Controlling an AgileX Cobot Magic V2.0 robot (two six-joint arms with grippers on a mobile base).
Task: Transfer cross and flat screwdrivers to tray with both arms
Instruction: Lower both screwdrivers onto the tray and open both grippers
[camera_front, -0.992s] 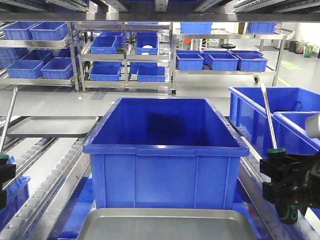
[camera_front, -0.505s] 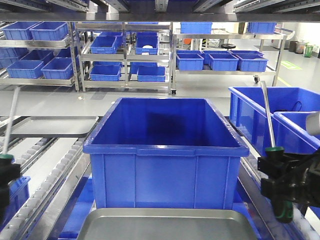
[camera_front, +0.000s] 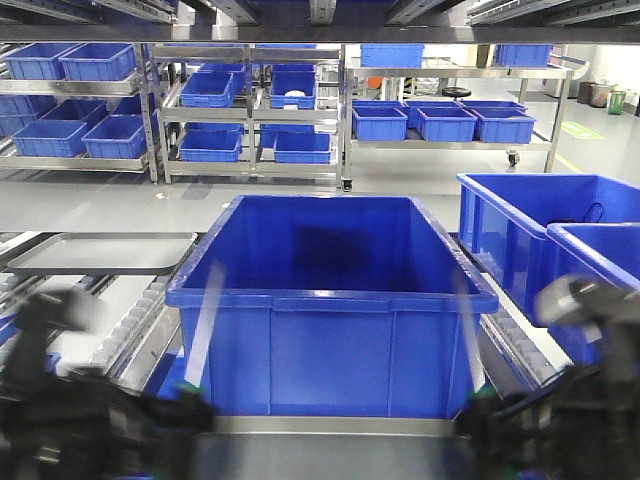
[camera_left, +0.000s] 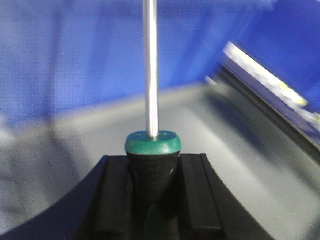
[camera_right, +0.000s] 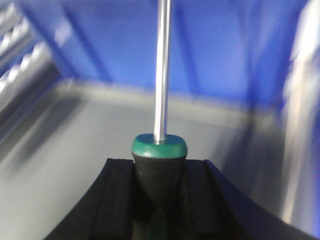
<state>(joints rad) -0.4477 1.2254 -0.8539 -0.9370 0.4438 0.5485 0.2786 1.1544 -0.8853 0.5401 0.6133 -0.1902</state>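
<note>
risk is lying in early release: left gripper (camera_left: 152, 200) is clamping one screwdriver (camera_left: 151, 90), right gripper (camera_right: 159, 200) the other screwdriver (camera_right: 161, 75), both over the near grey tray (camera_right: 75, 165); upright shafts could be striking the blue crate (camera_front: 330, 340) wall.

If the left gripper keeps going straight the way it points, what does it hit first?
Probably the blue crate wall behind the grey tray; the screwdriver held in the left gripper would likely touch first. Motion blur leaves depth unclear.
</note>
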